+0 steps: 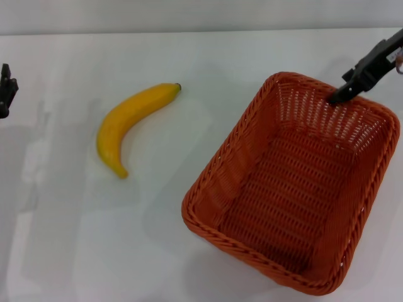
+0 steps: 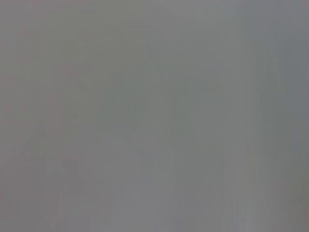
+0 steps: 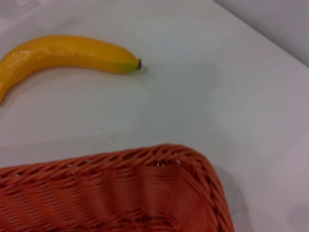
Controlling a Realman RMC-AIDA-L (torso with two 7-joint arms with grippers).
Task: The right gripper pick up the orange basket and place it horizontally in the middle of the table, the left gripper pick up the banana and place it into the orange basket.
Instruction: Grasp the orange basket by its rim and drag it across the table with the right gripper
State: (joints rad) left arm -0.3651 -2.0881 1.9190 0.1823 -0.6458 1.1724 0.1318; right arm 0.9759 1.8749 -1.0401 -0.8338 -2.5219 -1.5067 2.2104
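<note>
The orange basket [image 1: 217, 173] stands on the white table [image 1: 208, 56] at the right, turned at a slant. My right gripper [image 1: 343, 93] reaches in from the upper right and meets the basket's far rim. The right wrist view shows that rim [image 3: 125, 162] close up, with the banana [image 3: 67, 52] beyond it. The yellow banana [image 1: 126, 126] lies to the left of the basket, apart from it, with its dark stem tip pointing to the far side. My left gripper [image 1: 6, 91] sits at the far left edge of the table, away from the banana.
The table's far edge runs along the top of the head view. Bare white tabletop lies between the banana and the basket and in front of the banana. The left wrist view shows only a plain grey surface.
</note>
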